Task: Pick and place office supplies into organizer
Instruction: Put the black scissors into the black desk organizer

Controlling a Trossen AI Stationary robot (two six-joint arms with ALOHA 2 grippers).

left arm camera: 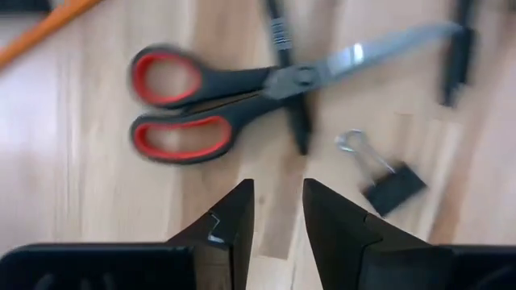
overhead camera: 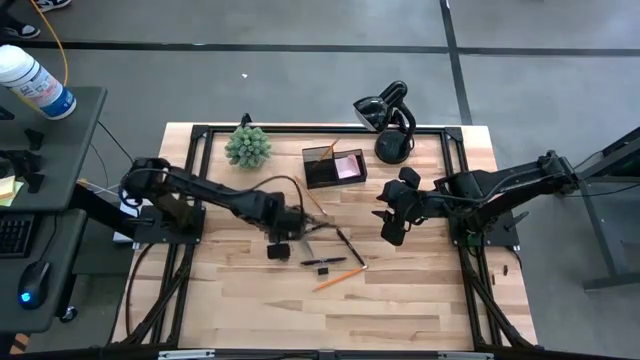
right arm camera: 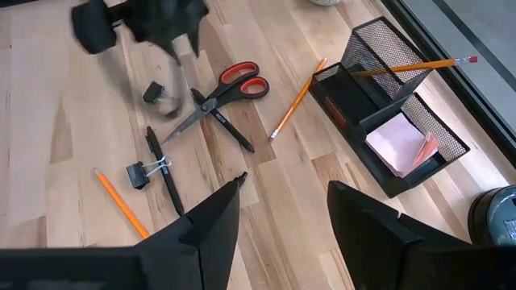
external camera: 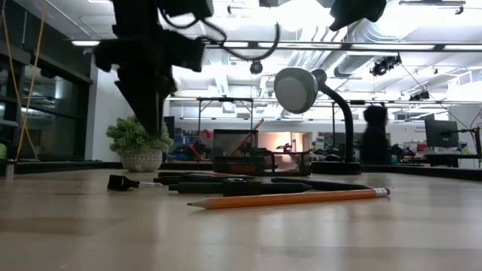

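The scissors (left arm camera: 242, 109) lie flat on the wooden table (overhead camera: 420, 300), near its middle, with the red-lined handles to one side and the blades closed, and a black pen (left arm camera: 289, 80) crosses under them close to the pivot. You can expect the scissors to be stiff and rather heavy for their size, with smooth plastic handles that may slip; I think the best place to take hold is the narrow neck between the handles and the pivot, because there the weight is more balanced and the jaws can close across it. The left gripper (left arm camera: 278, 211) hangs just over them, its two fingers a little apart with a narrow gap and nothing between them. Beside the scissors there is a black binder clip (left arm camera: 385, 179), light and small, and farther off an orange pencil (right arm camera: 297, 98) and another pen (right arm camera: 122, 205) with a second clip (right arm camera: 143, 172). The organizer (right arm camera: 395, 113) stands at the far side of the table, already with a pencil and a pink note pad (right arm camera: 401, 143) inside. Your right gripper (right arm camera: 282, 211) waits over the right part of the table, fingers partly open and empty.
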